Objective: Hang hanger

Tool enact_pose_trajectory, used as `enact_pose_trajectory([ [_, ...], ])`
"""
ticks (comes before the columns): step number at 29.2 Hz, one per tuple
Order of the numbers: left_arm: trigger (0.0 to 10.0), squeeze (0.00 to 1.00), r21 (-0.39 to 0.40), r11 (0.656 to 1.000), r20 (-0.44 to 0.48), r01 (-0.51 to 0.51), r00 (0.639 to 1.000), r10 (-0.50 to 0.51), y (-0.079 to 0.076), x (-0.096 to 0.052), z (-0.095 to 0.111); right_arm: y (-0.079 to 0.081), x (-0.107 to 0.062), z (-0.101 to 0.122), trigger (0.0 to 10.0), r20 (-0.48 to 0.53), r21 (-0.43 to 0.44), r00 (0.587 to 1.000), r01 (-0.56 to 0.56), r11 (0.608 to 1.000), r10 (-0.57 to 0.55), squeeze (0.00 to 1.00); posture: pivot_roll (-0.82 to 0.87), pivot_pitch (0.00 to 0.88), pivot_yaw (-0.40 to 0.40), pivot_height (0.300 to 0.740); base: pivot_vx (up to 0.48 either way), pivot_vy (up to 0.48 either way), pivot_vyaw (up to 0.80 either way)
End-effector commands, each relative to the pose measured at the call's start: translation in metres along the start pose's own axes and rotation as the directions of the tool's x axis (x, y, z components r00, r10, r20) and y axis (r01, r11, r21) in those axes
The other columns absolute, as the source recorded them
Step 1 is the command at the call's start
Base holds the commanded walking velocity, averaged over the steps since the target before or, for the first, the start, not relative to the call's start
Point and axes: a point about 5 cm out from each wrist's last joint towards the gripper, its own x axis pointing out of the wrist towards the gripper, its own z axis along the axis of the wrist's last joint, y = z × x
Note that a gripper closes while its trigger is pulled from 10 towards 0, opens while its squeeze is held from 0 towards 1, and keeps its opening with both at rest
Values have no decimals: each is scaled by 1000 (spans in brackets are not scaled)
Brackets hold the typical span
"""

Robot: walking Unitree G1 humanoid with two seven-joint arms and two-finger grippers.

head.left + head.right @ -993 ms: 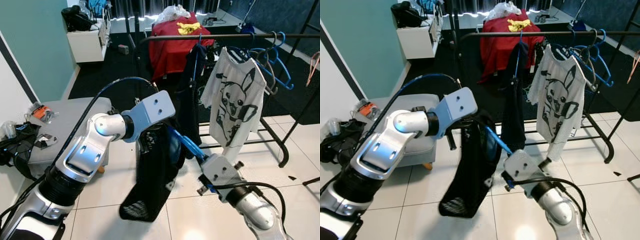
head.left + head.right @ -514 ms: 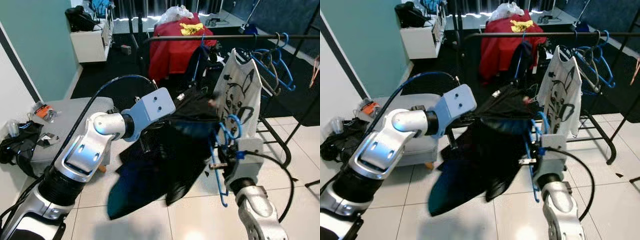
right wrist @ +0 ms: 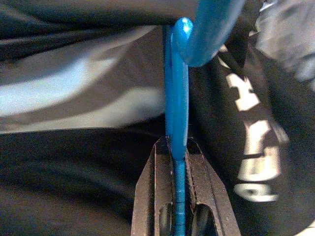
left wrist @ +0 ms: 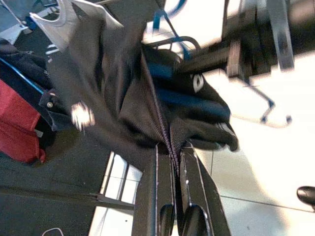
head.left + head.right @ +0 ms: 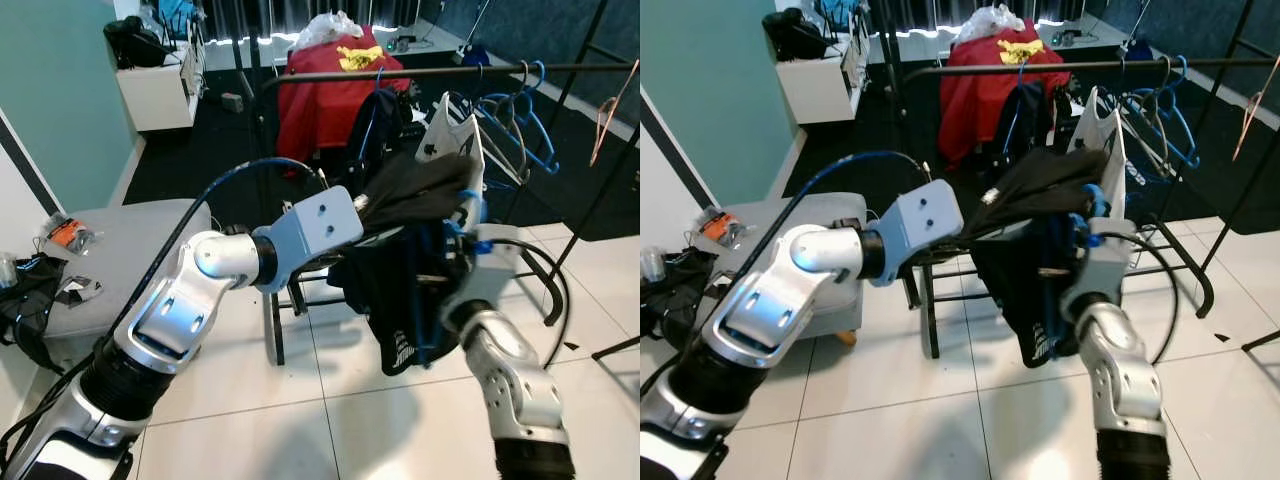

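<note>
A black garment (image 5: 395, 275) with white lettering hangs on a blue hanger (image 5: 466, 205), lifted in front of the clothes rack's dark rod (image 5: 400, 74). In the left wrist view my left gripper (image 4: 171, 148) is shut on a fold of the black garment (image 4: 123, 98). My right gripper (image 3: 176, 150) is shut on the blue hanger (image 3: 176, 98) just below its hook. The hanger's hook stands below the rod, beside a white cartoon-print shirt (image 5: 447, 135). My right arm (image 5: 500, 350) reaches up from below.
Several blue hangers (image 5: 520, 110) and a dark garment (image 5: 375, 120) hang on the rod. A red cloth (image 5: 320, 95) lies behind it. A grey ottoman (image 5: 120, 230) and floor clutter (image 5: 30, 290) are at the left. The rack's dark base frame (image 5: 278, 325) stands under the garment.
My right arm has moved the hanger across at about the same height. The black garment now bunches between both grippers. The camera has shifted slightly.
</note>
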Motion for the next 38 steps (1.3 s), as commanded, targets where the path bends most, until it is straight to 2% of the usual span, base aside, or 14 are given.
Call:
enact_pose_trajectory([
  [1,10000,0,-4,1000,7,0,1000,0,-5,2,0,17,2,6,10000,13,49,996,-88,995,88,0,-17,39,21,740,0,0,0],
  [2,10000,0,-9,1000,15,-21,1000,21,-5,4,-1,32,4,7,10000,13,106,987,-159,982,158,0,-17,40,18,740,0,0,0],
  [3,10000,0,-9,1000,15,-21,1000,21,-5,4,-1,32,4,7,10000,13,106,987,-159,982,158,0,-17,40,18,740,0,0,0],
  [4,10000,0,-1,999,12,-37,999,37,-5,5,-3,46,5,10,10000,18,163,975,-221,962,221,0,-17,40,18,740,0,0,0],
  [9,10000,0,5,999,8,-46,999,46,-5,6,-5,55,5,11,10000,22,194,966,-258,946,258,0,-17,40,18,740,0,0,0],
  [10,10000,0,29,999,-3,-39,999,39,-7,6,-9,63,8,17,10000,49,268,959,-283,921,281,0,-16,41,13,740,0,0,0],
  [11,10000,0,29,999,-3,-39,999,39,-7,6,-9,63,8,17,10000,49,268,959,-283,921,281,0,-16,41,13,740,0,0,0],
  [13,10000,0,43,999,-18,6,1000,-5,-15,4,-19,73,13,34,10000,133,397,953,-303,866,273,0,-17,45,11,740,0,0,0],
  [15,10000,0,43,999,-18,6,1000,-5,-15,4,-19,73,13,34,10000,133,397,953,-303,866,273,0,-17,45,11,740,0,0,0],
  [16,10000,0,46,998,-28,47,999,-45,-21,2,-24,72,16,44,10000,180,464,954,-296,835,238,0,-17,45,10,740,0,0,0],
  [17,10000,0,46,998,-28,47,999,-45,-21,2,-24,72,16,44,10000,180,464,954,-296,835,238,0,-17,45,10,740,0,0,0],
  [19,10000,0,33,990,-53,135,990,-133,-34,-7,-34,59,23,61,10000,250,579,959,-259,773,135,0,-17,47,8,740,0,0,0],
  [28,10000,0,-4,983,-94,181,979,-181,-46,-20,-50,49,26,72,10000,270,632,959,-247,735,90,0,-16,45,-1,740,0,0,0],
  [38,10000,0,-12,981,-124,192,974,-192,-49,-32,-63,40,28,79,10000,268,751,963,-220,622,17,0,-17,35,-6,740,0,0,0],
])
